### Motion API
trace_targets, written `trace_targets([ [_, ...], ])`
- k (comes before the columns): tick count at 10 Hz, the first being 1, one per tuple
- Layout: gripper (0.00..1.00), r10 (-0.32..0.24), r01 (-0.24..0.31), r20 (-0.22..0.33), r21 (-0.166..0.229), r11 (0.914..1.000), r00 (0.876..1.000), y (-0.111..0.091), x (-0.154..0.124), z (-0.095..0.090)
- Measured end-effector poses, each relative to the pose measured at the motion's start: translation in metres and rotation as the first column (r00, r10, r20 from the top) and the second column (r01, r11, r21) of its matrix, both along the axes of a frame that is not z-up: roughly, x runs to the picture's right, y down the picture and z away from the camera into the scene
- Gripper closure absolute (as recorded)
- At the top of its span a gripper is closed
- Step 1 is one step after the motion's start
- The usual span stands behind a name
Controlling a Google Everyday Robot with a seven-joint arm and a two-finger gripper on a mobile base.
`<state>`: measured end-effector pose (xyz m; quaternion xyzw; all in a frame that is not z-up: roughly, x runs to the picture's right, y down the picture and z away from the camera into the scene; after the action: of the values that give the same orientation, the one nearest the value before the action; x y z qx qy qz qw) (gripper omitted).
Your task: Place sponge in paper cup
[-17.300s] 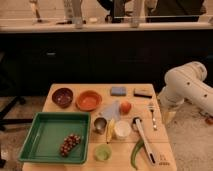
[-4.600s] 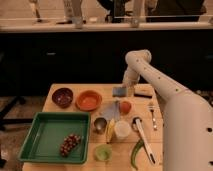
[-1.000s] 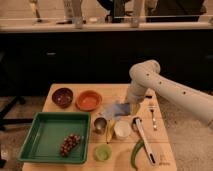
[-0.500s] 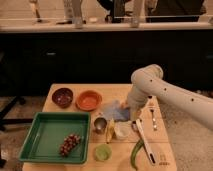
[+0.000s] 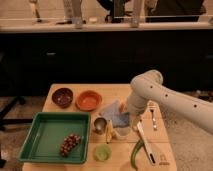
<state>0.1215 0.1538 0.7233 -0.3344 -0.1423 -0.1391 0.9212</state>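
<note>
The sponge is a blue-grey soft pad hanging from my gripper, which is shut on its right side. It hovers just above and behind the white paper cup, near the middle of the wooden table. The sponge's lower edge overlaps the cup's rim in this view, and only the cup's front wall shows. My white arm reaches in from the right and bends down to the gripper.
A small steel cup and a yellow banana stand left of the paper cup. A green cup, a green pepper, a white utensil, a fork, two bowls and a green tray with grapes share the table.
My gripper has carried the sponge forward and up, from the table's middle to just over the paper cup. The arm has folded lower.
</note>
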Motion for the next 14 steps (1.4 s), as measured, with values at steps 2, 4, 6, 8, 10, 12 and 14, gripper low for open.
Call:
trace_targets([
  [2, 1.0, -0.008, 0.008, 0.002, -0.016, 0.9998, 1.0, 0.008, -0.005, 0.002],
  [4, 1.0, -0.018, 0.019, 0.01, -0.029, 0.9994, 1.0, 0.014, -0.012, 0.004],
  [6, 1.0, -0.023, 0.024, 0.013, -0.039, 0.999, 1.0, 0.019, -0.014, 0.003],
  [8, 1.0, -0.025, 0.026, 0.016, -0.049, 0.9985, 1.0, 0.024, -0.015, 0.001],
  [10, 0.99, -0.023, 0.024, 0.015, -0.05, 0.9985, 1.0, 0.024, -0.014, 0.001],
  [12, 0.82, -0.025, 0.026, 0.017, -0.05, 0.9984, 1.0, 0.024, -0.015, 0.001],
  [14, 0.62, -0.025, 0.026, 0.017, -0.05, 0.9984, 1.0, 0.024, -0.014, 0.001],
])
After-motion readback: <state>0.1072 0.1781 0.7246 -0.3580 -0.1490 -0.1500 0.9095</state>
